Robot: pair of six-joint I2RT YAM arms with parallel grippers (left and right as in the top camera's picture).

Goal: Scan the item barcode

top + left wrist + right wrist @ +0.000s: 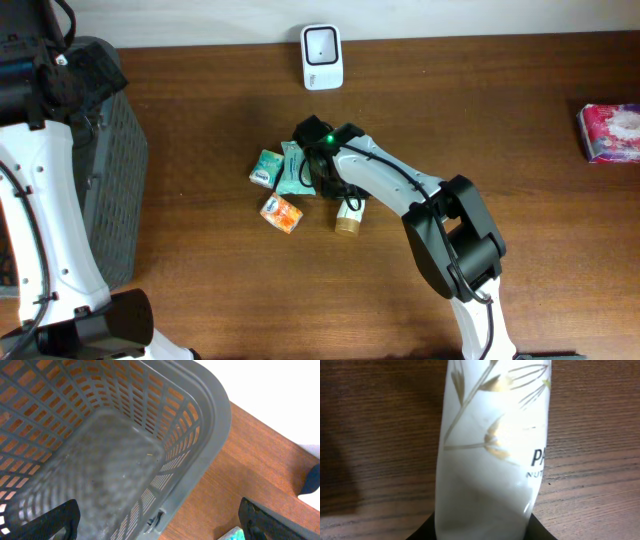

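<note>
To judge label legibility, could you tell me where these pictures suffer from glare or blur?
Right wrist view: the white bottle fills the frame, and glare washes out its upper part. Left wrist view: the floor of the basket is out of focus. Overhead view: sharp and evenly lit.

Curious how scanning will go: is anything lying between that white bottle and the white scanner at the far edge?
Nothing visible does. The right gripper straddles the white bottle, and only bare table lies between it and the scanner; the teal packet lies off to one side.
</note>
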